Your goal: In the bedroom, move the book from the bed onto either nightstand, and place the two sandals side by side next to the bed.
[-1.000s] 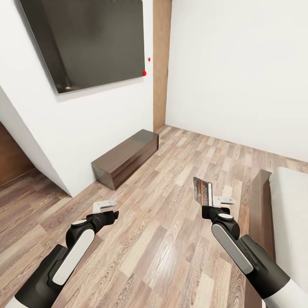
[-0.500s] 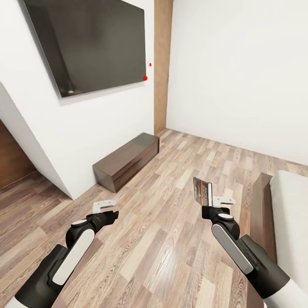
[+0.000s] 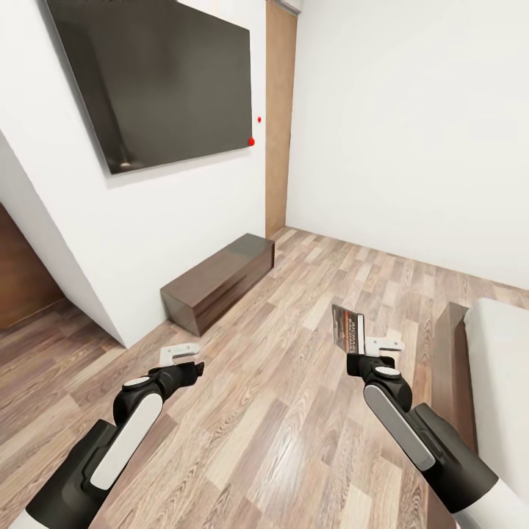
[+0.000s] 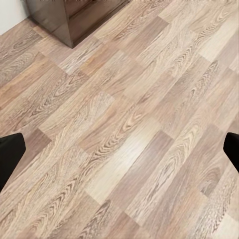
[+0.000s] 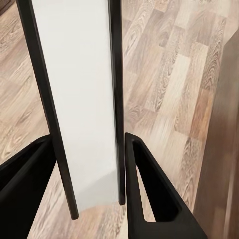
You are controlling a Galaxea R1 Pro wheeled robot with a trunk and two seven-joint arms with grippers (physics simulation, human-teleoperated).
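The book [image 3: 347, 329], thin with an orange and black cover, stands upright above the wood floor with my right gripper [image 3: 361, 354] shut on its lower edge. In the right wrist view its white page edge [image 5: 74, 99] runs between the two black fingers [image 5: 149, 199]. My left gripper [image 3: 184, 355] hovers over bare floor, open and holding nothing; its black fingertips [image 4: 10, 154] sit far apart in the left wrist view. The bed [image 3: 450, 345] lies at the right edge, dark frame and pale mattress.
A long dark-wood low sideboard [image 3: 217, 283] stands against the white wall under a black wall screen [image 3: 158, 77]. A brown door [image 3: 279, 117] is in the far corner and another brown panel [image 3: 18, 272] at the left. Wood-plank floor [image 3: 294, 294] stretches ahead.
The whole head view has drifted a little, the wall screen and sideboard sliding down and right, so the camera moved. Both arms hold the same pose, book still gripped.
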